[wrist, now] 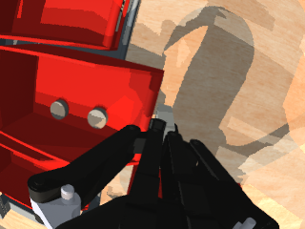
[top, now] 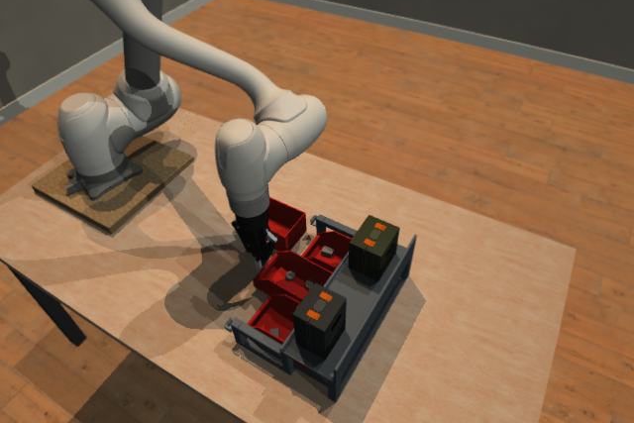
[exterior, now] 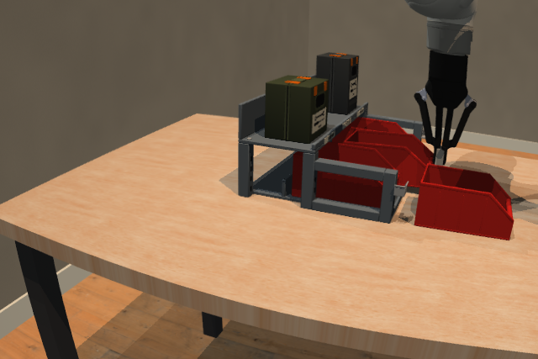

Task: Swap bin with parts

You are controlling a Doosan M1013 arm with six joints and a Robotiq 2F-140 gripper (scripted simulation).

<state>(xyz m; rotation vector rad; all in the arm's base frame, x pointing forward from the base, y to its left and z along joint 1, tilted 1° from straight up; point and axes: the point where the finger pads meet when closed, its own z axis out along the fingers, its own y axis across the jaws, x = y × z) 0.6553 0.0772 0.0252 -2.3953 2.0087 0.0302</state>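
Pale wood, with light grain, covers the surface (top: 486,279) (exterior: 173,224) (wrist: 276,72), and behind it stand plain grey-brown walls. On this surface is a low grey shelf unit (top: 375,316) (exterior: 308,181) (wrist: 128,44). Its upper board carries two box-shaped cases with orange marks: the dark green case (top: 373,249) (exterior: 295,109) at the near end and the dark grey case (top: 320,321) (exterior: 340,83) at the far end.

Below, the bin with the parts, red and open-fronted (top: 309,270) (exterior: 402,164) (wrist: 95,86), is in the middle spot of the shelf. Its front sticks out more to the right than the fronts of its neighbours, so it is not fully in. Two round grey parts (top: 290,275) (wrist: 97,118) are visible inside. The near red neighbour bin (top: 335,244) (exterior: 347,192) (wrist: 19,172) and the far red neighbour bin (top: 265,313) (exterior: 384,124) (wrist: 81,21) stand on both sides of it.

The removed red open bin (top: 289,229) (exterior: 460,207) stands upright on the surface, right of the shelf's near end.

The black two-finger gripper (top: 260,265) (exterior: 440,157) (wrist: 162,115) points down at the front of the middle bin. Its fingers are narrow, close together, and hold nothing. I cannot tell if they touch the bin.
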